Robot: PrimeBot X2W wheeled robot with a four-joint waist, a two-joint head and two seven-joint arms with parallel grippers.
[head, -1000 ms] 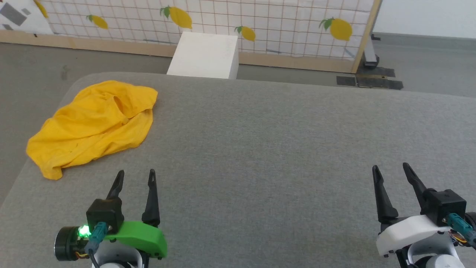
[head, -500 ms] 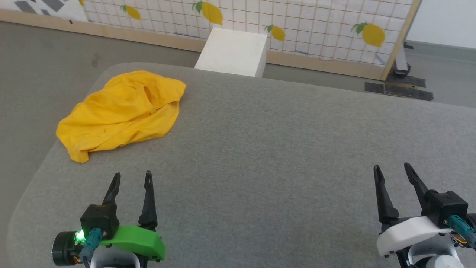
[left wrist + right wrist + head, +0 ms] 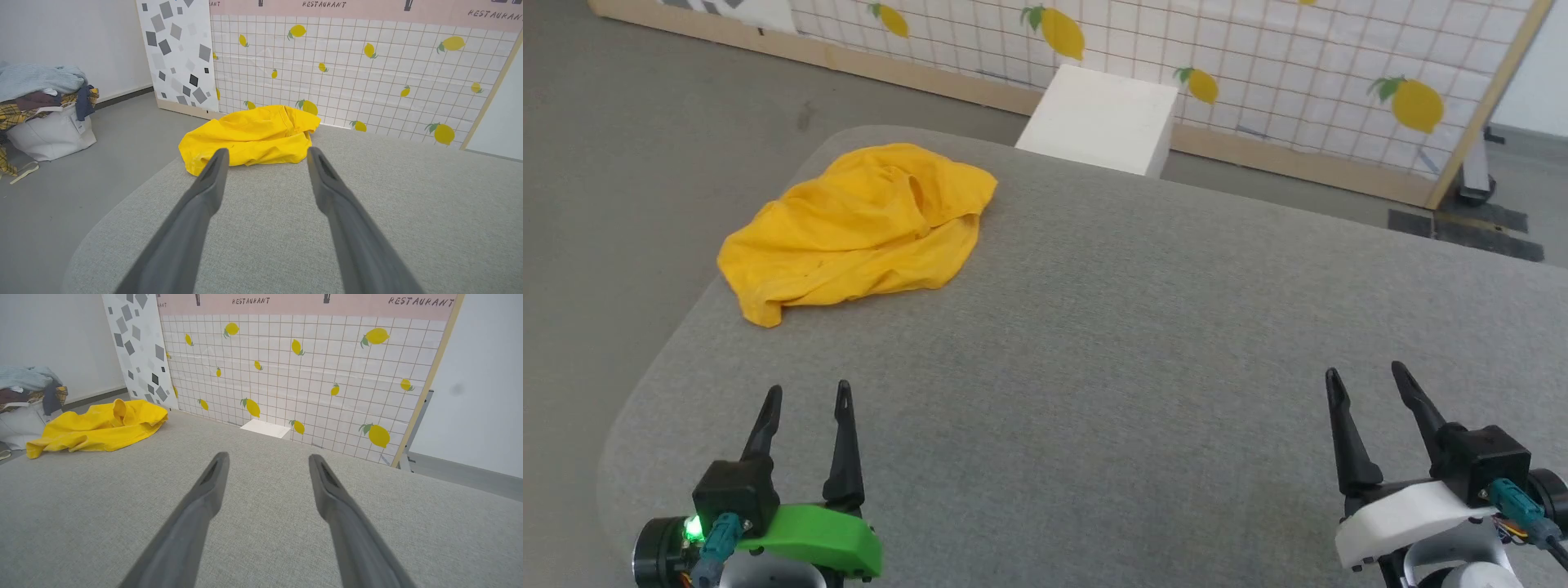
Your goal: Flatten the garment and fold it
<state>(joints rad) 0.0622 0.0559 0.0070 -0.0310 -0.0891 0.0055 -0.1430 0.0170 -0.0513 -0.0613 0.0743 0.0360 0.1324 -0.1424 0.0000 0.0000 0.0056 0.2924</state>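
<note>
Fingers (image 3: 845, 441) of the left gripper (image 3: 808, 388) are spread apart with nothing between them. The right gripper (image 3: 1365, 370) is the same, and both are over the near side of the grey padded table (image 3: 1111, 343). At the far left corner the yellow T-shirt (image 3: 858, 229) lies crumpled, well apart from both. Bunched folds hide its front; sleeves and hem are hard to tell apart. Left wrist view: fingertips (image 3: 218, 163) cover part of its near edge.

Left arm (image 3: 809, 543), jaws spread, right arm (image 3: 1401, 518), jaws spread, both empty
</note>
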